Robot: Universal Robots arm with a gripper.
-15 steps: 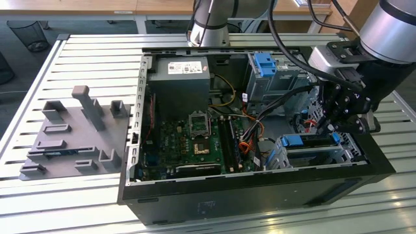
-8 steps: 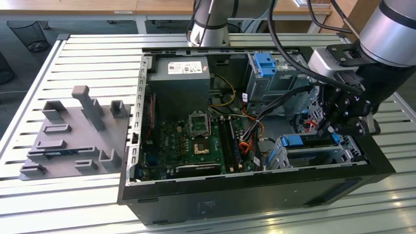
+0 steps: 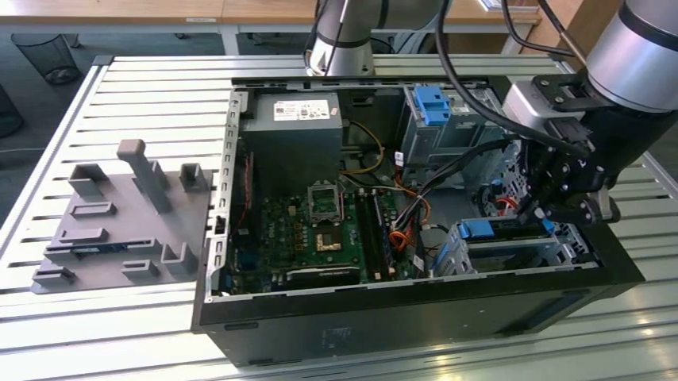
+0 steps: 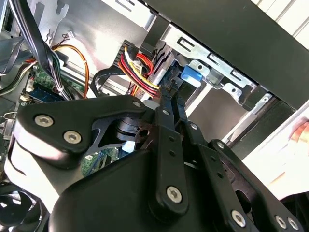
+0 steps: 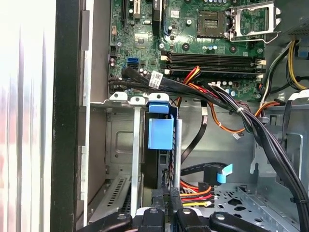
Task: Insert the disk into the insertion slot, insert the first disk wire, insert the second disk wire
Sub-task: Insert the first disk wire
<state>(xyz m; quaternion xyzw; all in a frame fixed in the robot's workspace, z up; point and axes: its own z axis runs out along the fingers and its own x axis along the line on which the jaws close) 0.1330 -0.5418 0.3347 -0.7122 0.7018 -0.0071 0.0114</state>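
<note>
One disk (image 5: 160,134) stands edge-up in the insertion slot (image 5: 120,145), straight ahead of the jaws, with its blue frame tab at the far end. It looks seated deep, so its connector edge faces the gripper (image 5: 166,195). The jaws are drawn together at that near edge; whether they pinch a plug is hidden. Two wires lie just beside them — one red-yellow-black bundle (image 5: 195,192) and one black cable with a pale blue plug (image 5: 219,173) — probably kept close for plugging. One gripper, one slot.
</note>
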